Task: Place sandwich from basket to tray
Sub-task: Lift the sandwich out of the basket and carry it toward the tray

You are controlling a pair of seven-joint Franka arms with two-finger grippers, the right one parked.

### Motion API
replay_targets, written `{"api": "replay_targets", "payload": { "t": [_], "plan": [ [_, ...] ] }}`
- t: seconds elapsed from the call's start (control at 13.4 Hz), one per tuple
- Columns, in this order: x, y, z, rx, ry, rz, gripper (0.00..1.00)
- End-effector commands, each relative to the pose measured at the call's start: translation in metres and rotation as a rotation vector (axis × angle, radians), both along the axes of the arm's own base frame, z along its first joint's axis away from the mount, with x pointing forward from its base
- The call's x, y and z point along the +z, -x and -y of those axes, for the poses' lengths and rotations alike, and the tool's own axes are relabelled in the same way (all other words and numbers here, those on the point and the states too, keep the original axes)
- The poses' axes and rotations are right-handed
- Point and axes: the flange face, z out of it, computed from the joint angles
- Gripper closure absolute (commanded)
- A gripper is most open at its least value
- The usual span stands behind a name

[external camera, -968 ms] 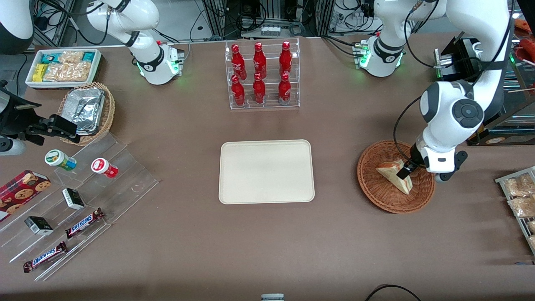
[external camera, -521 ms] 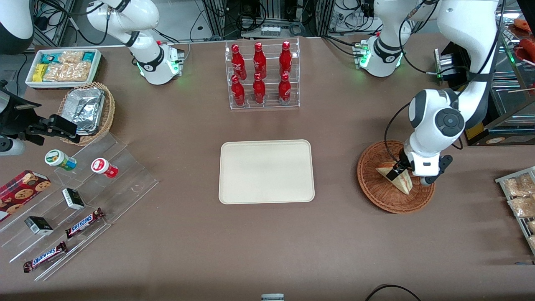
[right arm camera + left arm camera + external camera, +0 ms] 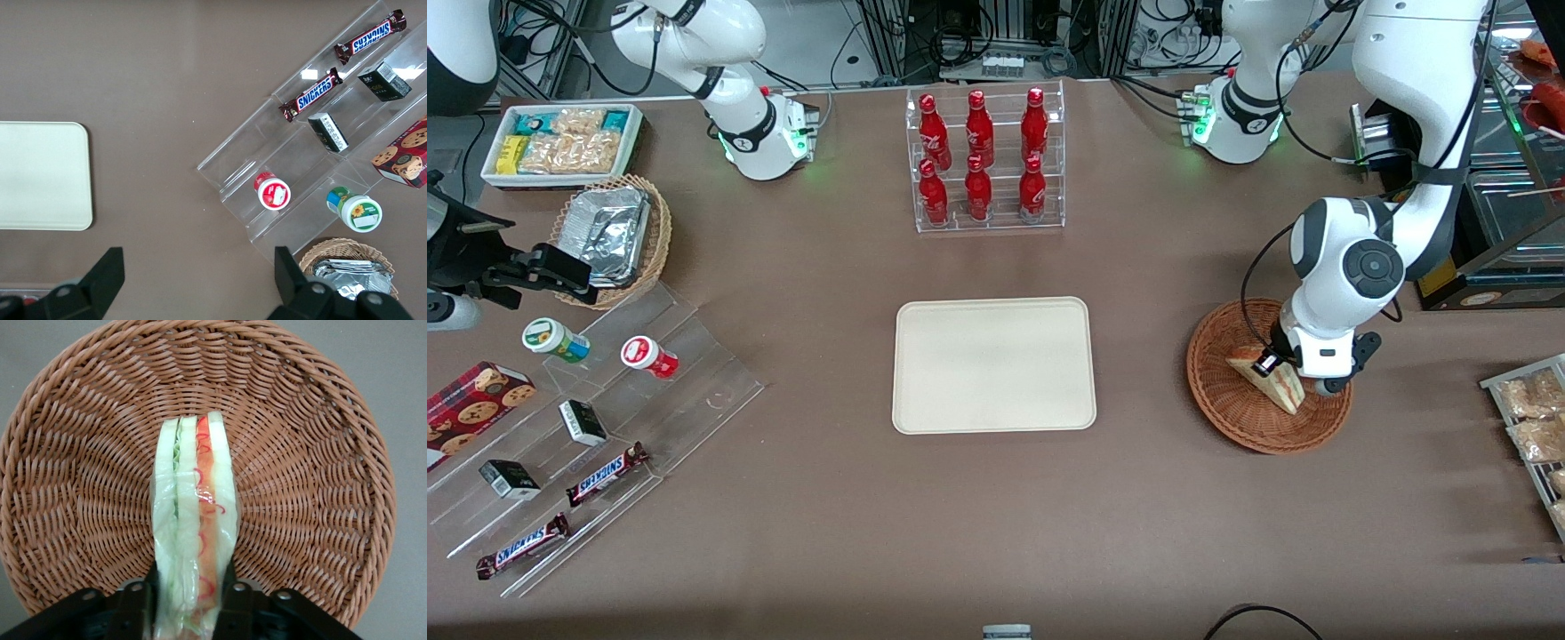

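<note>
While our gripper [image 3: 190,590] pinches the sandwich's [image 3: 193,520] wide end inside the basket [image 3: 1232,404], we note the wedge's long axis runs straight out from the fingers [image 3: 143,593]; the tray [image 3: 993,364] lies toward the parked arm.

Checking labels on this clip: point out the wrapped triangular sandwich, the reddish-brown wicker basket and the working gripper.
Wrapped triangular sandwich [image 3: 193,520]: left wrist view, on its layered cut edge.
Reddish-brown wicker basket [image 3: 1218,391]: front view, on its bare woven wall.
Left gripper [image 3: 1267,363]: front view, between its fingertips, closed on the sandwich.
</note>
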Motion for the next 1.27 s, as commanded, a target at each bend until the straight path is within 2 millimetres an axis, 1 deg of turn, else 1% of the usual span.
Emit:
{"api": "replay_targets", "payload": {
  "t": [0.0,0.22,0.3,0.45,0.6,0.67,0.74,0.82,0.89,0.97,1.04,1.12,1.19],
  "plan": [
    [0.027,-0.001,0.001,-0.005,-0.013,0.025,1.00],
    [0.092,-0.007,0.002,-0.061,-0.047,-0.068,1.00],
    [0.116,-0.010,0.014,-0.082,-0.053,-0.090,1.00],
    [0.163,-0.017,0.051,-0.143,-0.059,-0.122,1.00],
    [0.202,-0.014,0.099,-0.217,-0.051,-0.133,1.00],
    [0.218,-0.010,0.129,-0.265,-0.037,-0.123,1.00],
    [0.225,0.000,0.163,-0.328,-0.029,-0.116,1.00],
    [0.226,0.012,0.195,-0.389,-0.023,-0.109,1.00],
    [0.220,0.022,0.225,-0.451,-0.020,-0.107,1.00],
    [0.216,0.028,0.255,-0.504,-0.004,-0.101,1.00],
    [0.207,0.035,0.285,-0.551,0.007,-0.109,1.00],
    [0.195,0.042,0.313,-0.592,0.009,-0.116,1.00],
    [0.183,0.041,0.336,-0.618,0.027,-0.104,1.00]
  ]
}}
